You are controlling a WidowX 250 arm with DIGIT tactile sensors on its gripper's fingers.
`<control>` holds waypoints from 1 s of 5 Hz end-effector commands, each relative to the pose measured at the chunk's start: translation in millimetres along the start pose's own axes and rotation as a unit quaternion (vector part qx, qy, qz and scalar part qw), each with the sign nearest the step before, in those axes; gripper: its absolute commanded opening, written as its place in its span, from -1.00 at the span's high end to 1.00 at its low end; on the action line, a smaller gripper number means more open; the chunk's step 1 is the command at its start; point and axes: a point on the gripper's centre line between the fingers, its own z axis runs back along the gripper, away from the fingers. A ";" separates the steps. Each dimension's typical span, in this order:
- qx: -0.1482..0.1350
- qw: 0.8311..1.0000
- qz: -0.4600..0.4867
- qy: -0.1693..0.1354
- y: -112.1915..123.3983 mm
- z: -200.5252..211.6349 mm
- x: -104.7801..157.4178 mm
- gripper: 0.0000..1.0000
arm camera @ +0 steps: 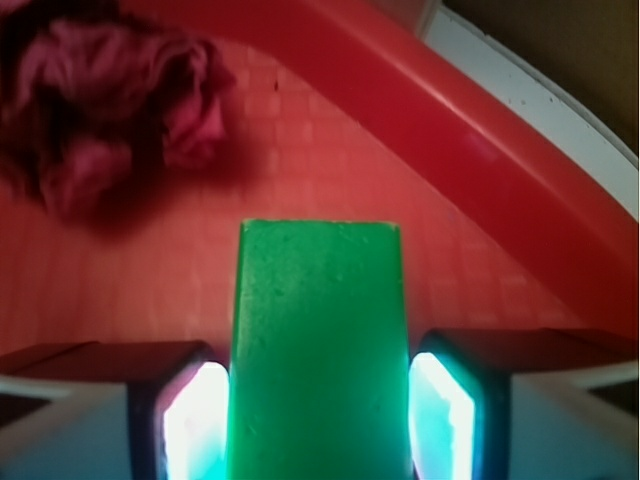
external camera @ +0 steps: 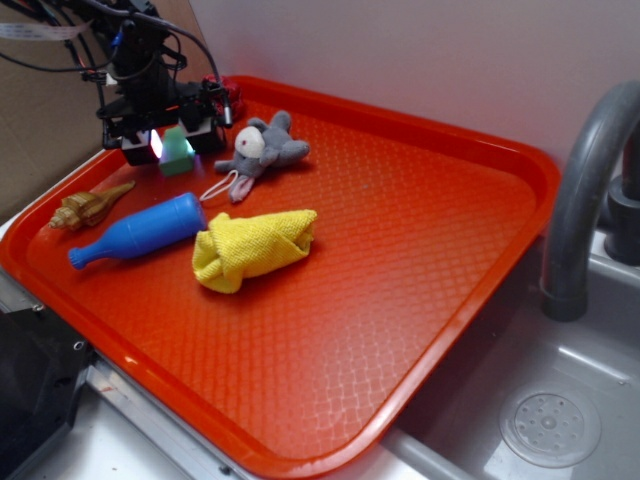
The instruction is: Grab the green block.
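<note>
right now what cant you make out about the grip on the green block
- Exterior view: the gripper body covers much of the green block; pad contact hidden.
- Wrist view: the block runs off the bottom edge; near end unseen.
- Wrist view: the crumpled red cloth is dark, blurred, cut by the frame.

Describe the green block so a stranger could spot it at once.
Find the orange tray and go to its far left corner, under the black gripper. The green block sits between the fingers, left of the grey plush mouse. It is the only green, straight-edged thing there.
</note>
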 end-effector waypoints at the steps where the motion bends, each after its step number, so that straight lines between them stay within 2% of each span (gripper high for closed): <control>1: 0.004 0.972 -0.232 -0.032 -20.0 55.5 -0.3 1.00; 2: -0.015 0.949 -0.314 -0.026 -42.1 96.1 2.3 1.00; 3: -0.044 0.930 -0.364 -0.020 -61.7 132.1 -9.0 1.00; 4: -0.068 0.916 -0.394 -0.015 -68.0 161.4 -20.9 1.00; 5: -0.079 0.905 -0.419 -0.009 -76.3 191.0 -40.6 1.00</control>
